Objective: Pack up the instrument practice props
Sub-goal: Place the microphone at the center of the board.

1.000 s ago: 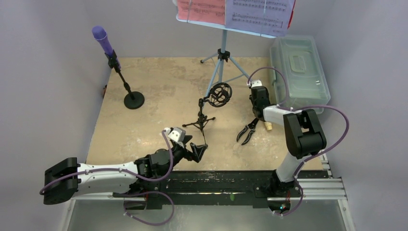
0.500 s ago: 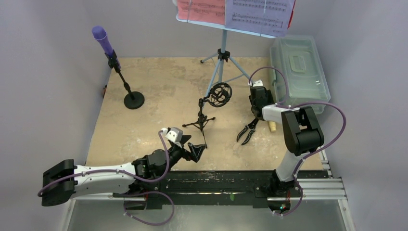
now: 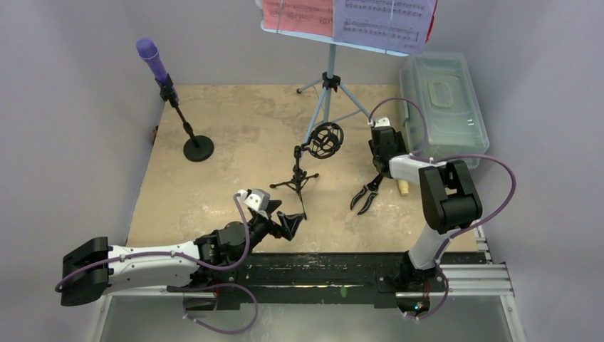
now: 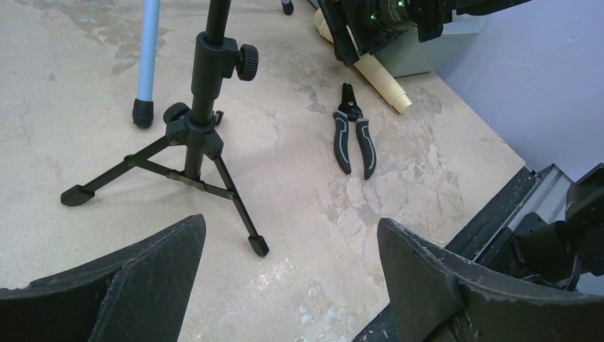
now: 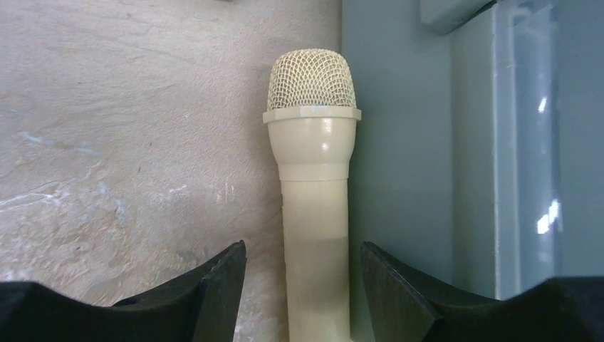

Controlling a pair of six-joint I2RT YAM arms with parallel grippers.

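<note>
A cream microphone (image 5: 313,178) lies flat on the table against the wall of the plastic box (image 5: 399,142), its mesh head pointing away. My right gripper (image 5: 303,249) is open and straddles its handle, with a gap on each side. Only the mic's tail (image 3: 402,187) shows from above, past my right gripper (image 3: 384,153). My left gripper (image 4: 290,224) is open and empty, raised over the table near the black mic tripod (image 4: 196,135). The purple microphone (image 3: 152,60) stands on the round-base pole (image 3: 198,148). The light-blue music desk (image 3: 327,92) holds red (image 3: 295,14) and light-purple (image 3: 388,18) pages.
Black-and-grey pliers (image 3: 367,194) lie on the table just left of the right arm. The closed translucent box (image 3: 445,107) stands along the right side. A round shock mount (image 3: 326,139) tops the tripod. Grey walls enclose the table on three sides.
My right gripper's jaws have spread wider around the cream microphone. Both arms have shifted only slightly.
</note>
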